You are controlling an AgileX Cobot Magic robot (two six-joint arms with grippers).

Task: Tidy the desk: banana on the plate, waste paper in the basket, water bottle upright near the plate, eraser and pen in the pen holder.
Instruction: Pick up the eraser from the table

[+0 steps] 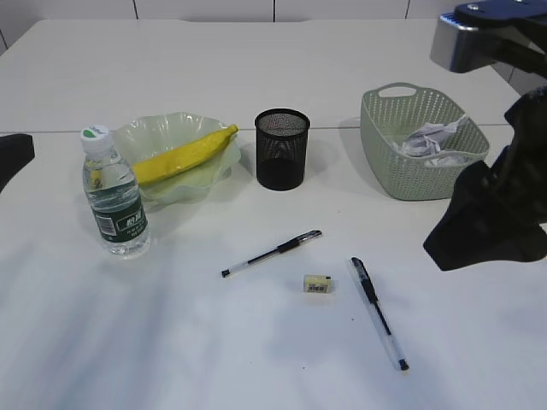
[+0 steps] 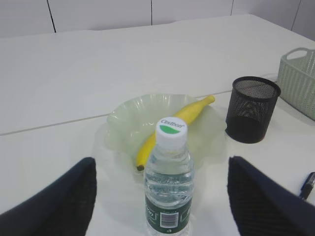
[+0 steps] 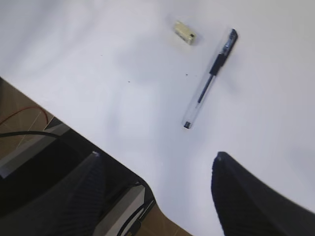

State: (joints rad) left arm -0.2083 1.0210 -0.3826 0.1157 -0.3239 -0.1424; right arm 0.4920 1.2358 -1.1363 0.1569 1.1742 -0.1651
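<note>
My left gripper (image 2: pixel 160 196) shows only its fingers, cut by the lower frame edge; the water bottle (image 2: pixel 169 184) loses its base there

Both grippers' jaws spread, empty.

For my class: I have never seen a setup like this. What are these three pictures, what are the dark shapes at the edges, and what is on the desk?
It is a robot with two arms; each ends in a gripper, a two-fingered clamp. One picture looks at the desk from the front, the others come from a camera on each wrist. The dark shapes are the fingers of the left gripper and right gripper; both are open and hold nothing. On the desk, the banana lies on the green plate and the water bottle stands beside it. Crumpled paper is in the basket. Two pens and an eraser lie loose in front of the black pen holder.
</note>
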